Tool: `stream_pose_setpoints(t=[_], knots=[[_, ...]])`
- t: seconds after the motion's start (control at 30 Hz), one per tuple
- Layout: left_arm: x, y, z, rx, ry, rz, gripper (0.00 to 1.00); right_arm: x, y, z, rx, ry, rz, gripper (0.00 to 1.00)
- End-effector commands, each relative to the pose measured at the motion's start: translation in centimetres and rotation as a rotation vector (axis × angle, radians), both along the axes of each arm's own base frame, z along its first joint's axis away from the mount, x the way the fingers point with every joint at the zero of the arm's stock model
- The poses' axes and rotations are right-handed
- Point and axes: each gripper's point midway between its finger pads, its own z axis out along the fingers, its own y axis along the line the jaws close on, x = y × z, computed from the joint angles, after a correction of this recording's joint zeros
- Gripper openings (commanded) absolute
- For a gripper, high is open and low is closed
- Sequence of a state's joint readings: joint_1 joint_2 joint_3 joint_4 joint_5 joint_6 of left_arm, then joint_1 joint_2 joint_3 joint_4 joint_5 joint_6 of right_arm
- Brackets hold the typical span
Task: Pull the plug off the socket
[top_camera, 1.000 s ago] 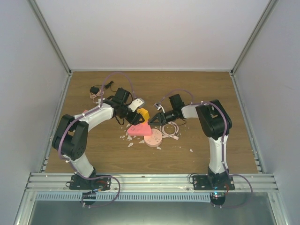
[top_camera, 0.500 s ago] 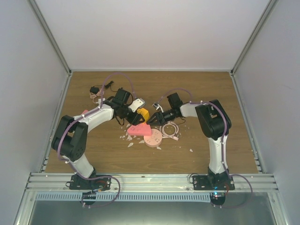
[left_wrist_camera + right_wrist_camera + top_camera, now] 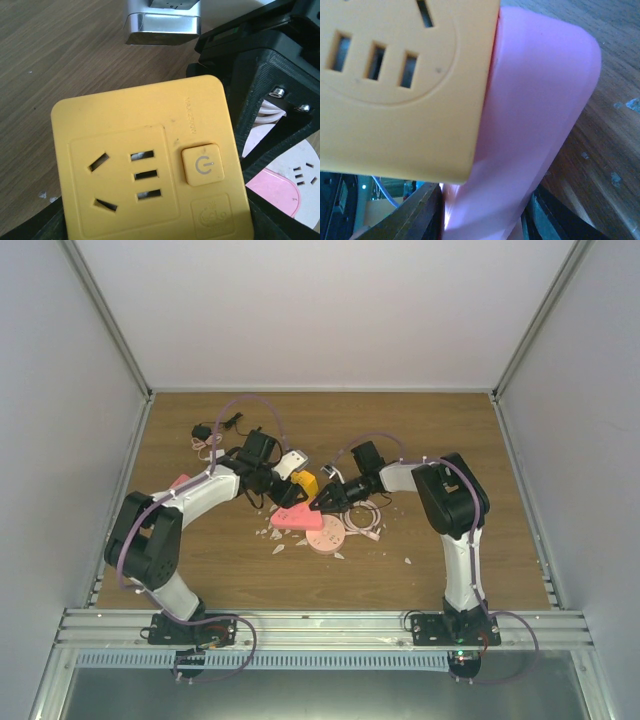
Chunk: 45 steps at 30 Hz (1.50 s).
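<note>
both jaw sets are closed: left gripper (image 3: 296, 491) clamps the yellow plug (image 3: 150, 165), right gripper (image 3: 319, 504) clamps the pink socket (image 3: 532, 115); plug touches socket.

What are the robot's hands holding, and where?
The left gripper seems to clamp the yellow cube by its sides; right gripper pinches the pink socket at its edge.

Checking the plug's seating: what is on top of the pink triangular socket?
The yellow cube sits on the pink socket at its far corner, faces touching. Any prongs between them are covered.
</note>
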<state>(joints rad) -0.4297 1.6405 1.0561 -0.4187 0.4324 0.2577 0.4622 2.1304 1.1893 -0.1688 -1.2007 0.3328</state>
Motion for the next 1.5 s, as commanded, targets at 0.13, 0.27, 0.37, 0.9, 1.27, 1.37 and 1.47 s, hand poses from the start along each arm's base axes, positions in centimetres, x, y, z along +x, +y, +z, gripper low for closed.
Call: stream_pose_setpoints(t=[0.13, 0.27, 0.37, 0.9, 1.27, 1.37, 1.47], knots=[[1.4, -1.3, 4.0, -0.092, -0.140, -0.009, 0.28, -0.9, 0.1, -1.0, 0.023, 0.025, 0.029, 0.37], [1.2, -1.4, 4.3, -0.100, -0.145, -0.022, 0.26, -0.6, -0.2, -1.6, 0.014, 0.038, 0.017, 0.33], [0.5, -1.8, 4.8, -0.126, -0.150, -0.056, 0.26, -0.4, -0.3, -1.9, 0.011, 0.043, 0.010, 0.32], [-1.6, -3.0, 4.4, -0.028, -0.295, -0.138, 0.24, -0.3, -0.6, -2.8, 0.000, 0.059, -0.001, 0.11], [-2.0, -2.9, 3.0, 0.024, -0.331, -0.139, 0.22, -0.3, -0.8, -3.3, -0.017, 0.058, -0.008, 0.01], [-2.2, -3.1, 4.1, -0.005, -0.357, -0.146, 0.21, -0.3, -0.8, -3.5, -0.023, 0.059, -0.010, 0.01], [-2.2, -3.1, 4.9, -0.045, -0.332, -0.139, 0.21, -0.4, -0.9, -3.7, -0.030, 0.055, -0.011, 0.01]])
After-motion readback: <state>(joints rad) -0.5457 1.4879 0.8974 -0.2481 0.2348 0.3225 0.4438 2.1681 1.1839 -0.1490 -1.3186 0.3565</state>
